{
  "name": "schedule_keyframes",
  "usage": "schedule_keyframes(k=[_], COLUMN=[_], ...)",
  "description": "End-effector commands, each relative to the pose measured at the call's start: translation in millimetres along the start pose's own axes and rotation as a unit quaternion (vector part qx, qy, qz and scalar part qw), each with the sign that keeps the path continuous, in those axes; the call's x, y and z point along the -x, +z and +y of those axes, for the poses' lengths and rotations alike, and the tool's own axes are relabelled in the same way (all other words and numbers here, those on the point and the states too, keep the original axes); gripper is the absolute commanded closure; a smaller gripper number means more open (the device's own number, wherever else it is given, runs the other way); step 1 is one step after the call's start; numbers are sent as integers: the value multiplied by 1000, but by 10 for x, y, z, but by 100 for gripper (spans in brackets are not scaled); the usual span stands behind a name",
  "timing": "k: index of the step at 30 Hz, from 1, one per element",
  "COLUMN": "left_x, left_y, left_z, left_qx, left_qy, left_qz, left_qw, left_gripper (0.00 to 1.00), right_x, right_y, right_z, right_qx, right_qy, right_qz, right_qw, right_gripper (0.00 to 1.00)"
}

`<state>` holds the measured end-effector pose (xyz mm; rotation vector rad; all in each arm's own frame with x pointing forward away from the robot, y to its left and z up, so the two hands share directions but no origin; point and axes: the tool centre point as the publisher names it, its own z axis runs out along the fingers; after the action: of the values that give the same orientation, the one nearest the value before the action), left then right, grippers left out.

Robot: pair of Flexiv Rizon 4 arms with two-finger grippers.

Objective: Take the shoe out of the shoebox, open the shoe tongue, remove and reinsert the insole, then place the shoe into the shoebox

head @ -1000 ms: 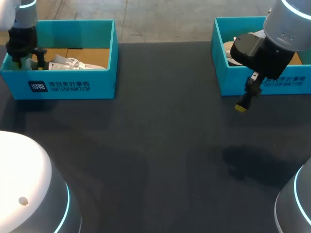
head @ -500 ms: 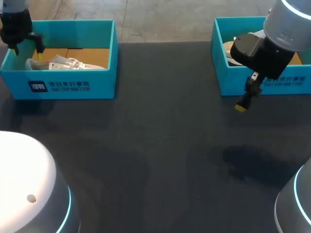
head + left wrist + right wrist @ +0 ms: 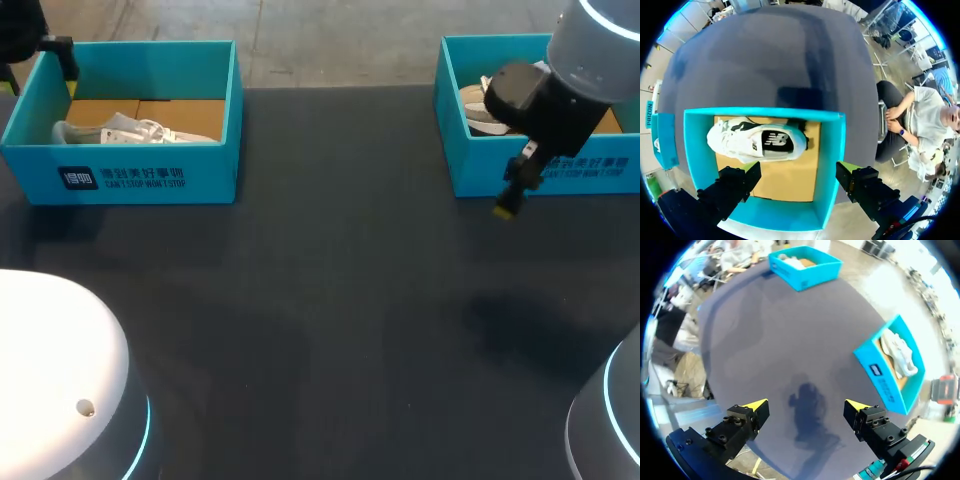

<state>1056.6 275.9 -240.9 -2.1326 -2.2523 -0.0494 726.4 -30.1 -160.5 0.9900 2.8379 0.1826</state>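
A: Shoe [image 3: 756, 142] loc?
B: It's being seen inside the teal shoebox [image 3: 832, 150], sole down on the cardboard floor. It's lying under and just ahead of the L claw [image 3: 800, 172], offset toward one finger's side. Nothing is touching it.
A: L claw state?
B: The fingers are being held wide apart and nothing is being gripped. One tip is hanging over the box floor, the other approx at a side wall.
A: Handling?
B: It's being judged light, prob. w/ a soft upper and tongue, a stiffer sole and floppy laces. A hold is best being taken at the heel collar or across the mid-upper, w/ both sides pinched, not by the laces. Not fragile; slip risk is being rated low.
A: Arm pose?
B: The L wrist is being pointed approx straight down above the box. The R claw [image 3: 806, 407] is also being held open w/ nothing in it, over the dark table [image 3: 770, 340]. The other shoebox [image 3: 880, 372] w/ a second shoe [image 3: 900, 352] is sitting beside it, apart.
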Motion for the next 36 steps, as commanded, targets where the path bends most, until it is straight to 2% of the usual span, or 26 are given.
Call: schedule_keyframes(k=[1, 10, 16, 25, 27, 36], left_x=[-26, 75, 193, 295, 311, 382], left_y=[-106, -215, -282, -355, -369, -391], left_z=[-79, -392, -589, -906, -986, -1257], left_qx=[-5, -25, -30, -40, -41, -41], left_qy=[-2, -3, -4, -19, -22, -17], left_qz=[-6, -12, -16, -39, -44, -61], left_qw=[1000, 1000, 999, 998, 998, 997], left_gripper=[0, 0, 0, 0, 0, 0], right_x=[361, 1396, 1928, 2430, 2496, 2773], right_y=[50, -80, -159, -71, -47, -8], right_z=[97, 332, 506, 647, 658, 656], right_qx=[-18, -38, -45, -35, -21, -14], right_qy=[15, 50, 72, 111, 120, 167], right_qz=[-3, -66, -88, -72, -60, -54], right_qw=[1000, 996, 993, 991, 991, 984], right_gripper=[0, 0, 0, 0, 0, 0])
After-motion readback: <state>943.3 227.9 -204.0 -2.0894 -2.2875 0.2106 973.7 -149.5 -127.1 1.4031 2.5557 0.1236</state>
